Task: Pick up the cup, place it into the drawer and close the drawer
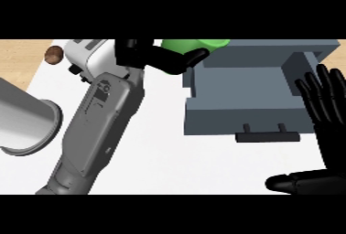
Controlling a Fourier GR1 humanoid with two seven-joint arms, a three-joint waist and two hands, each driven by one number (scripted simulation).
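At the far edge of the worktop (162, 151), the left robot hand (152, 57) is curling its black fingers round the green cup (192, 45), holding it raised beside the back left corner of the grey drawer (243, 98). The cup is lying partly behind the fingers, so only its upper green side is showing; it is being carried sideways toward the drawer's open well, which is probably why the forearm is stretching so far forward and across. The drawer is standing pulled out, its hollow facing up and its black handle (267, 135) pointing toward the robot, leaving room for the cup to go down from above. The cup is not yet over the hollow, so the placing step is looking only part done. The right robot hand (327, 137) is resting at the right edge, fingers straight and up, holding nothing and near the drawer's right side, well placed to push the front shut afterwards. Farther left, a grey cylinder (27, 125) and a white appliance (88, 55) are standing clear of the path.
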